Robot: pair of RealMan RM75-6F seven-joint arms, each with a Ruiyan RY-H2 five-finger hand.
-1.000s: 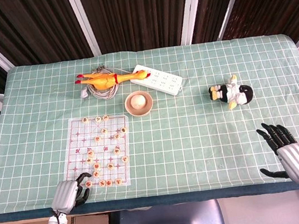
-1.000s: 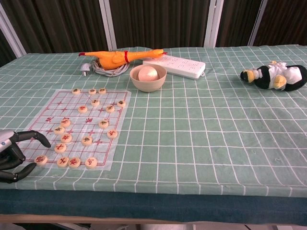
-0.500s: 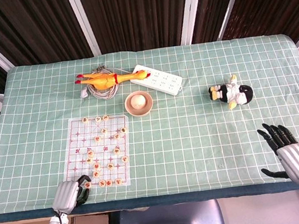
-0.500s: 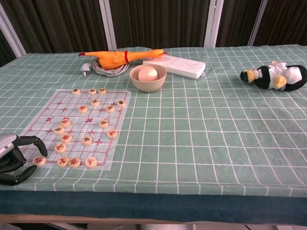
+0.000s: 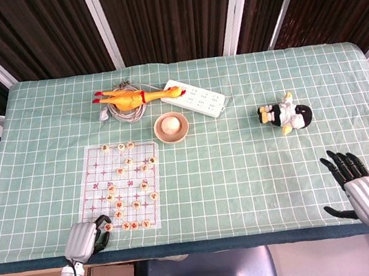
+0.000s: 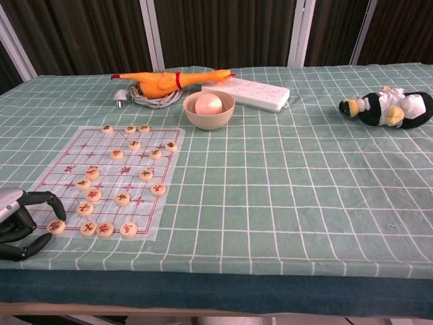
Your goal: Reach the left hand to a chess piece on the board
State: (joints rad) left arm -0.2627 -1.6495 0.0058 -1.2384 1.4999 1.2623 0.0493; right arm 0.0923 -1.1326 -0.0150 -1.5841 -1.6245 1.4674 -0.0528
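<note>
Left hand at the near-left corner of the chess board

The grey-and-black left hand (image 6: 20, 220) curls its dark fingers (image 6: 49, 200) loosely above a round cream chess piece (image 6: 55, 226) on the clear red-lined chess board (image 6: 67, 166); I cannot tell whether they touch. The right hand (image 5: 358, 185) rests with fingers spread.

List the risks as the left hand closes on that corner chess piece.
1. The left hand has its fingers curled right beside the corner chess piece; a nudge could push it off the board, near the table's front edge.
2. Neighbouring pieces sit close by in the same row, so the fingers could knock them.
3. The thin board sheet may shift under contact.
</note>
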